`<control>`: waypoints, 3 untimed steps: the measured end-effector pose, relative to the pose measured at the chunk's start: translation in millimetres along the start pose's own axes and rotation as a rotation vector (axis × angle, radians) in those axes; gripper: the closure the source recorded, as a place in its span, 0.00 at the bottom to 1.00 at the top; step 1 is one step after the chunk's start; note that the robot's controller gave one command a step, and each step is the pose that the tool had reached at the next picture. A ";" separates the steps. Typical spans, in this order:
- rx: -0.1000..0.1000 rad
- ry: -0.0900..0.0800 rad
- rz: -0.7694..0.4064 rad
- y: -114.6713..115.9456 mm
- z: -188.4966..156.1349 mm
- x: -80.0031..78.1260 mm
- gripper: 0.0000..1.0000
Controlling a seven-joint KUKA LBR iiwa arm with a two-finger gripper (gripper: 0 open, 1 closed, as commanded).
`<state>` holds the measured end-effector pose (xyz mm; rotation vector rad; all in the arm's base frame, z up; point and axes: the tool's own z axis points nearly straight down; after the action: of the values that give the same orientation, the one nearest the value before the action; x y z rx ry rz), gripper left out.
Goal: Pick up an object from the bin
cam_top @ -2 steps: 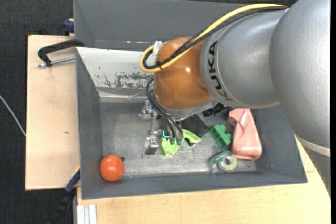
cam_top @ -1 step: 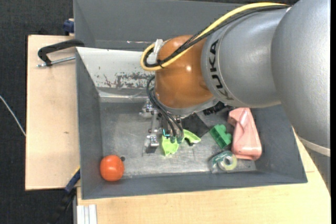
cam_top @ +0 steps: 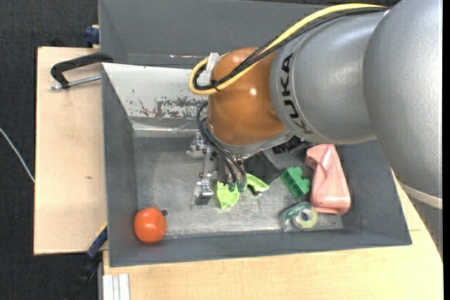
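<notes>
My gripper [cam_top: 219, 180] hangs under the arm's orange cover, low over the middle of the bin floor. Right at its lower end lies a small crumpled lime-green thing [cam_top: 226, 196], touching or nearly touching it. A second lime-green scrap [cam_top: 257, 184] lies just to the right. Partly under the arm, a flat black piece [cam_top: 264, 166] sits beside that scrap.
Right of the gripper lie a dark green block [cam_top: 296, 181], a pink bottle-shaped thing [cam_top: 328, 179] and a small clear tape roll [cam_top: 302, 216] near the front wall. An orange ball [cam_top: 149, 224] rests in the front left corner. The arm covers the bin's right rear part.
</notes>
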<state>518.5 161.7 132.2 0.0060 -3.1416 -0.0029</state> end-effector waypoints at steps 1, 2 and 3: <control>0.003 0.003 -0.004 -50.0 19.3 -3.2 0.00; 0.001 -0.002 -0.138 -71.7 38.5 -0.3 0.00; -0.002 -0.004 0.005 -100.5 45.8 -8.1 1.00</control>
<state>527.0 61.3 86.2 -0.0022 -3.1454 -0.0056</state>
